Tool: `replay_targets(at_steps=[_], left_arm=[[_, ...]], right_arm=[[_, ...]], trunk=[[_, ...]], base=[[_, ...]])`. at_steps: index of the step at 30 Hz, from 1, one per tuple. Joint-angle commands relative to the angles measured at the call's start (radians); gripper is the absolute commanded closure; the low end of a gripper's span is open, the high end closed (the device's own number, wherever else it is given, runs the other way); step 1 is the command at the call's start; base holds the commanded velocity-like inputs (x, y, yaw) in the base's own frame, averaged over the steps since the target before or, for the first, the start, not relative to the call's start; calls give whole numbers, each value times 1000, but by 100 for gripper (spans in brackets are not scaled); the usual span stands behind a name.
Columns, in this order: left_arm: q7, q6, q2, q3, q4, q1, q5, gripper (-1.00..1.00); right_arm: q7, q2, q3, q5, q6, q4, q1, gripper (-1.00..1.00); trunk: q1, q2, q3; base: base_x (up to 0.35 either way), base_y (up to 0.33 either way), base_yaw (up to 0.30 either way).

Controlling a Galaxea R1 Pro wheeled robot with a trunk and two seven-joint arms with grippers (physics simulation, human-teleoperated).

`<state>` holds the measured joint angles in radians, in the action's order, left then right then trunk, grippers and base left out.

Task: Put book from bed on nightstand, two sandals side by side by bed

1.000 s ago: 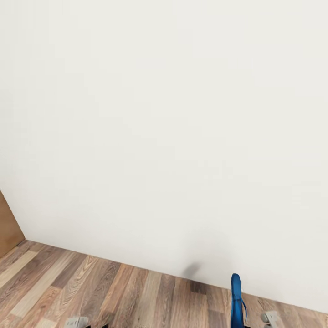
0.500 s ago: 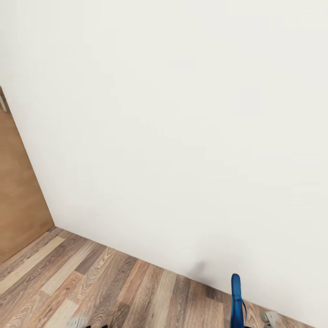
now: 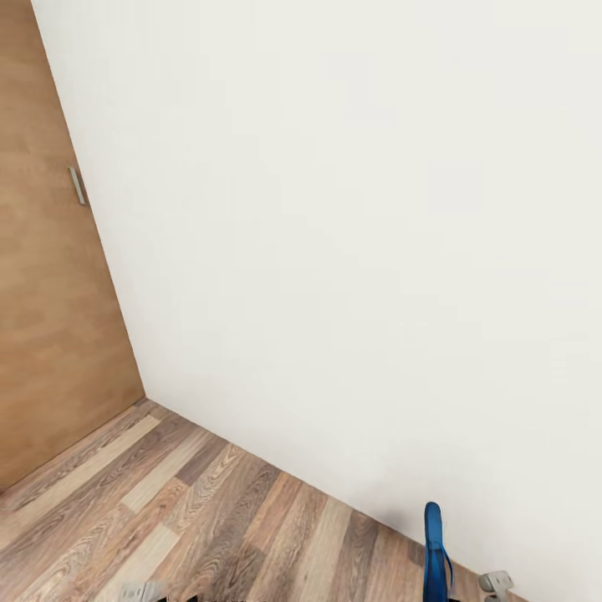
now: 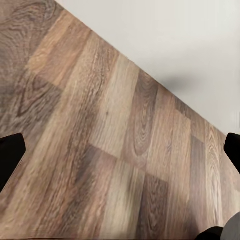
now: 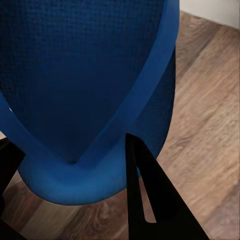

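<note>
The right gripper [image 5: 100, 195] is clamped on one blue sandal [image 5: 85, 85], held upright above the plank floor [image 3: 209, 518]; the left gripper [image 4: 120, 150] is spread wide and empty. By my reading that sandal is picked up but not placed, with bed, book and second sandal yet to be reached beyond this white wall [image 3: 351, 251] and wooden door [image 3: 50, 334].

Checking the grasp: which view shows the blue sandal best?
The right wrist view: the sandal looms close, sole and straps clear, a dark right claw finger against it. The head view shows it small, standing edge-on at the bottom. The left wrist view looks at floor.
</note>
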<state>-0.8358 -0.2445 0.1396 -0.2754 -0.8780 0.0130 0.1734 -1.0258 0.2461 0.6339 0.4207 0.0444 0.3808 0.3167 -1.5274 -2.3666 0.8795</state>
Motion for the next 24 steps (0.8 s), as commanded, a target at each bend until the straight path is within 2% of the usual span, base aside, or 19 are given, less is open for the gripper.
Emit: replay_targets(at_steps=[1,24], left_arm=[[-3,-10,0,-1,0,1,8,-100],[-3,-10,0,-1,1,1,8,-100]], right_arm=[[-7,-1,9,6,5,1,1,100],[-7,-1,9,6,5,1,1,100]], trunk=[[0,0,1],[0,0,1]], base=[[0,0,288],[0,0,288]])
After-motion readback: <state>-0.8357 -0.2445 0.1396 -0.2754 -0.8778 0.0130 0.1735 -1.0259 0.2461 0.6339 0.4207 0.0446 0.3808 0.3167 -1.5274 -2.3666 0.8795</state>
